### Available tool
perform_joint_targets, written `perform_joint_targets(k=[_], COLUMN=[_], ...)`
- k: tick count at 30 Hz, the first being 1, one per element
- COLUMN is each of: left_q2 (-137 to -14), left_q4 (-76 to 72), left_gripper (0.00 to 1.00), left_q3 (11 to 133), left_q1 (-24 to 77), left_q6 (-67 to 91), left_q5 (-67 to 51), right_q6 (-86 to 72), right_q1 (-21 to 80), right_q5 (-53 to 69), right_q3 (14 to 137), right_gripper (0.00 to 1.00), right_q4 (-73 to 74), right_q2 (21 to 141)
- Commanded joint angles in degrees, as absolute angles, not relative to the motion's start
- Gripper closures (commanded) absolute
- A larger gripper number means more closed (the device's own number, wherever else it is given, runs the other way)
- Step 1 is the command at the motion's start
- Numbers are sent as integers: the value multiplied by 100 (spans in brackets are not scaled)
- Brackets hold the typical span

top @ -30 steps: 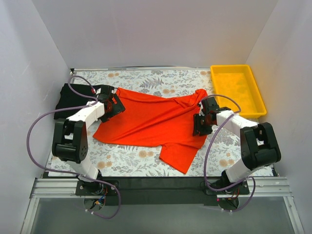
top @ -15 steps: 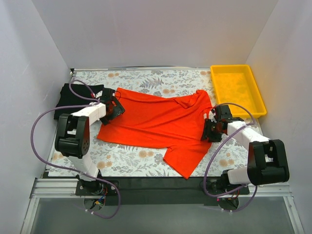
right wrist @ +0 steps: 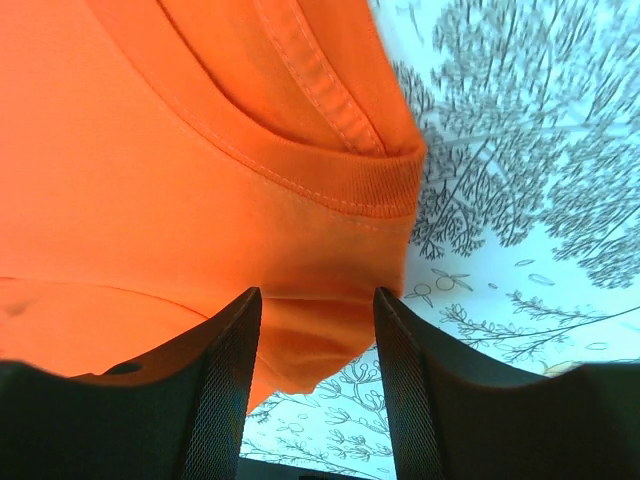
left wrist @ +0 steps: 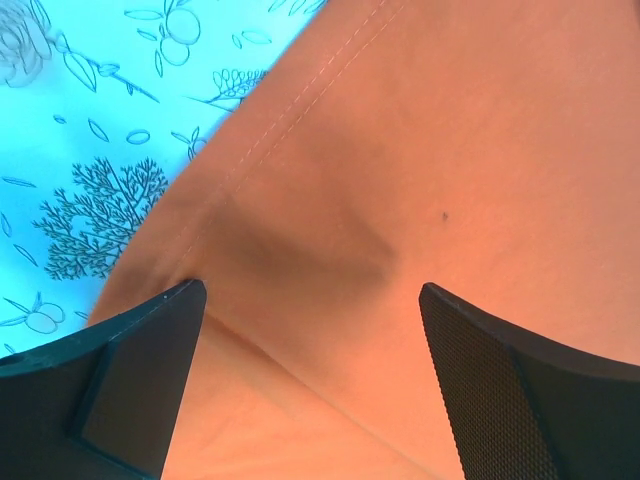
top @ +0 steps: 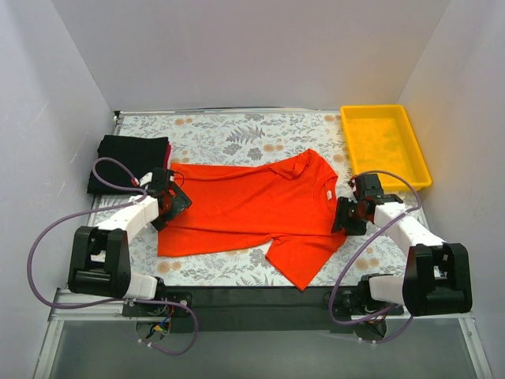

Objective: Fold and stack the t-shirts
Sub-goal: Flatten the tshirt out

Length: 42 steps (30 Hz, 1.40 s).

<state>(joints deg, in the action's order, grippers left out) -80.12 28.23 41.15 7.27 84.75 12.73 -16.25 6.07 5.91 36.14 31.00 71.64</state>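
left gripper [left wrist: 310,288]: fingers wide, clamping nothing, over the hem [left wrist: 296,104].
right gripper [right wrist: 315,295]: narrow gap with cloth beside the collar [right wrist: 340,180] in it; clamped or not, cannot tell.
orange t-shirt [top: 245,201]: spread mid-counter, hem toward left edge, neck toward right edge.
black t-shirt [top: 126,158]: folded, far-left corner.
handling: light, limp, probably drags and wrinkles; pinch hem corners and shoulders.

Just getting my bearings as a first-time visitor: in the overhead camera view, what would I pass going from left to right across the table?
Folded black cloth t-shirt → left gripper → spread bright orange-red cloth t-shirt → right gripper → yellow plastic tray.
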Motion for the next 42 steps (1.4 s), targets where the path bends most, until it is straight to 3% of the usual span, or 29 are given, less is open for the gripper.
perform_joint_targets(k=[1,9,14,26,38,42], left_q2=[-7962,-7779,-7349,-6776,-6811,-6881], left_q4=[2865,3032,3523,4025,3911,3850], left_gripper=[18,17,17,17,17,17], left_q3=[4551,5510,5818,6126,5950,5889], left_q1=[677,694,703,703,703,703], left_q6=[8175,7717,7445,7190,7374,7418], left_q5=[1459,1204,1230,1274,1301,1266], right_q6=[-1196,-1248,-1012,-536,-712,-695], right_q1=[772,3756,5147,5967,6557,6548], right_q5=[623,448,396,360,1037,766], right_q3=[4411,5755,6441,7366,6996,7189], right_gripper=[53,61,66,71,71,70], right_q4=[3164,2699,2434,2373,3006,3181], right_q2=[7102,7689,8875,10775,10433,10205])
